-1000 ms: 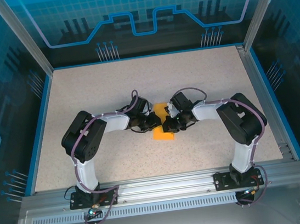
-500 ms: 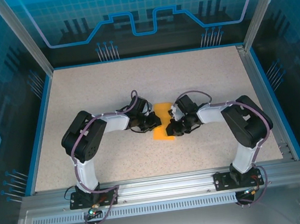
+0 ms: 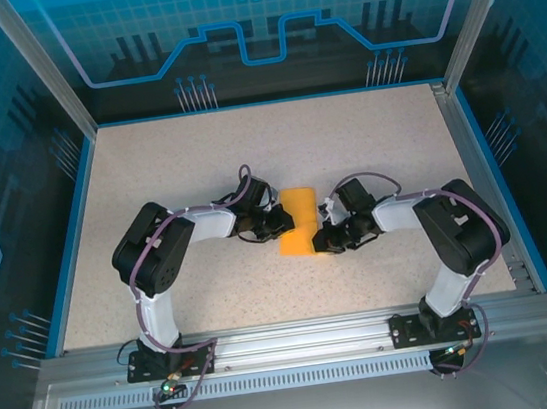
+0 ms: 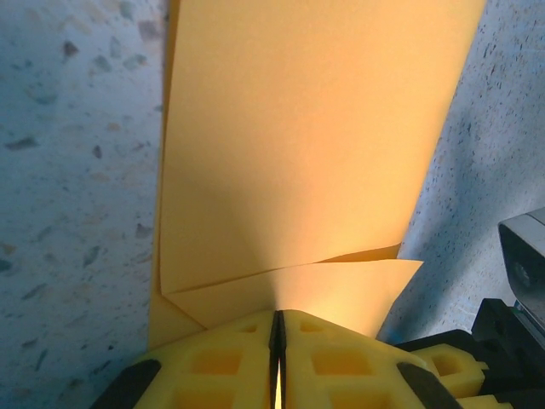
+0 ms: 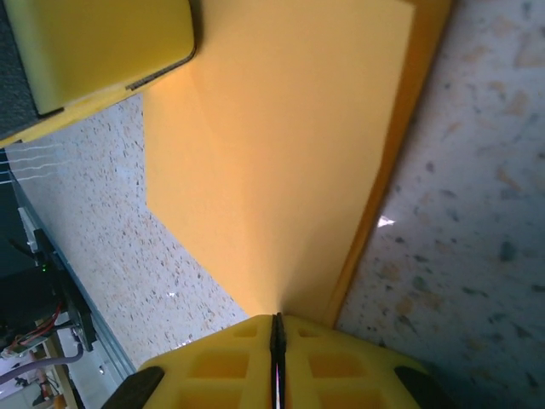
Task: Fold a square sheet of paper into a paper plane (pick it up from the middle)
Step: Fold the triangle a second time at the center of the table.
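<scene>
Grip: our left end effector (image 4: 277, 334) and right end effector (image 5: 277, 334) each clamp the thin, folded orange-yellow paper sheet (image 3: 299, 207).

Seen from above, the left claw (image 3: 281, 222) covers the 9 o'clock edge of the sheet of paper (image 3: 301, 223), and the right claw (image 3: 321, 241) covers its 4 o'clock corner. The creases are too small to make out there. In the left wrist view the sheet runs off at 12 o'clock, and its near edge vanishes between pressed pads (image 4: 230, 349) that are cut off at 6 o'clock. The right wrist view crops the sheet at 12 o'clock and the left claw's finger (image 5: 94, 51) at 11 o'clock.
</scene>
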